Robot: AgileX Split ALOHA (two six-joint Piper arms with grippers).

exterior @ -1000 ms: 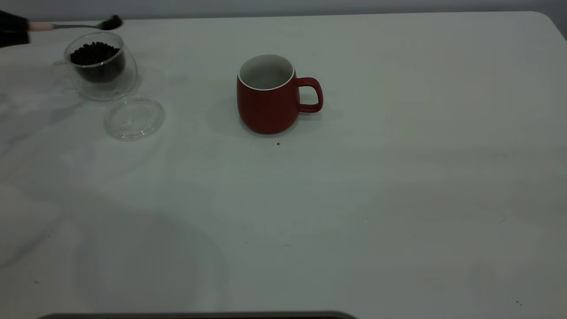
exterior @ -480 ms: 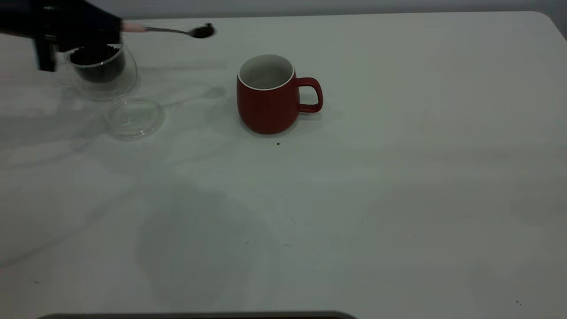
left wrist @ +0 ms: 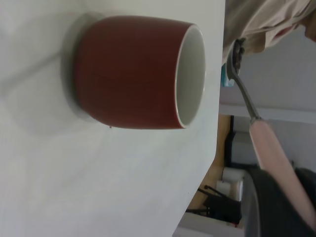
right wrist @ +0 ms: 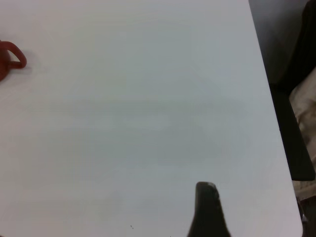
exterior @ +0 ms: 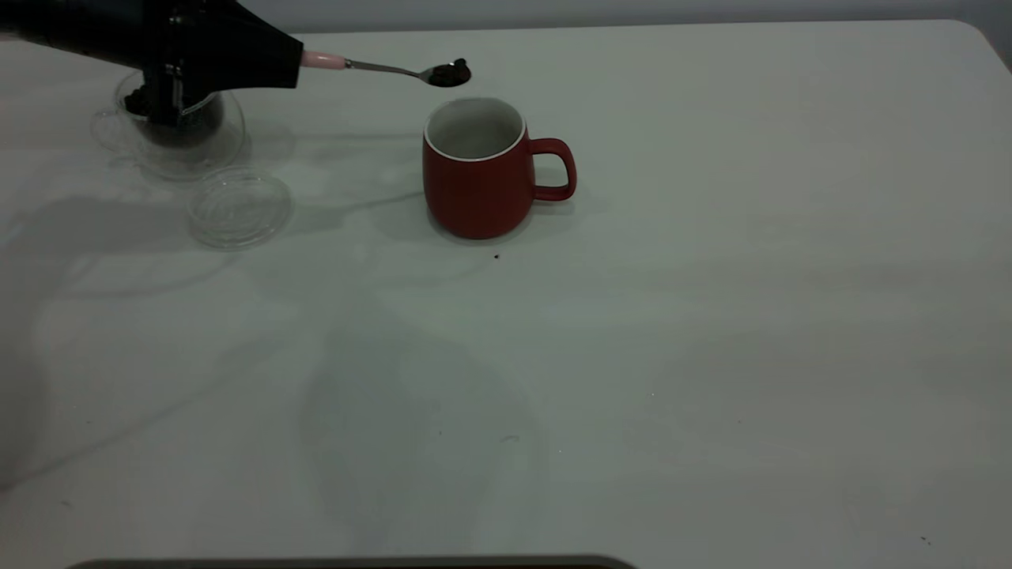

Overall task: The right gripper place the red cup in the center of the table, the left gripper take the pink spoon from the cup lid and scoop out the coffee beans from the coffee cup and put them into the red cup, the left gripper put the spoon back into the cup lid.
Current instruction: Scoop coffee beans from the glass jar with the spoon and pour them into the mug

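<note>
Red cup (exterior: 475, 168) placed mid-worktop, empty. Left tool (exterior: 288, 63) grasps spoon (exterior: 395, 70), beans (exterior: 451, 73) above rim; tipping, spoon return pending.

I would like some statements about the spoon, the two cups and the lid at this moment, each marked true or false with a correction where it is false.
1. The left gripper holds the pink spoon by its handle. True.
2. The spoon's bowl carries no coffee beans. False: dark beans lie in it.
3. The red cup stands upright on the table. True.
4. The spoon rests on the cup lid. False: the lid is bare.
5. The coffee cup is empty. False: beans show inside.
</note>
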